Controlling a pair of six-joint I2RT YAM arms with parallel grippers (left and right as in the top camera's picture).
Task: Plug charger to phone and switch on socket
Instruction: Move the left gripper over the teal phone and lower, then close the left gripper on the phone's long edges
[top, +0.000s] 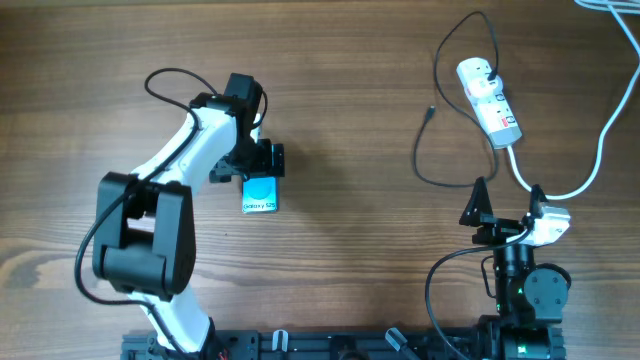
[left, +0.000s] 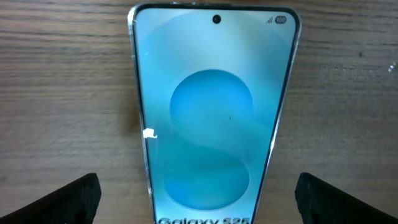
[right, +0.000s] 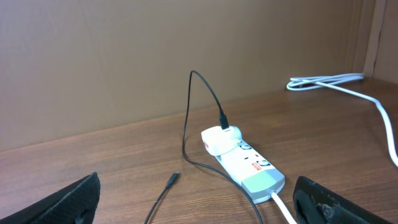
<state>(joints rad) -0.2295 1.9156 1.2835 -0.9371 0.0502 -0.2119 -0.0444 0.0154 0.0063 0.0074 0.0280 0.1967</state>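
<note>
The phone (top: 260, 194) lies flat on the wooden table with its teal-blue screen up, showing "Galaxy S25". My left gripper (top: 262, 163) is open just above it. In the left wrist view the phone (left: 211, 118) lies between the two spread fingers (left: 199, 202), untouched. The white socket (top: 490, 100) lies at the far right, with the charger's white adapter (top: 474, 72) plugged in. The black cable (top: 420, 160) loops left, and its plug tip (top: 430, 113) lies free on the table. My right gripper (top: 507, 200) is open and empty, short of the socket (right: 249, 167) and the plug tip (right: 173, 179).
The socket's thick white lead (top: 590, 170) runs from the strip past my right gripper and off the top right corner. It also shows coiled at the far right in the right wrist view (right: 336, 81). A brown wall stands behind the table.
</note>
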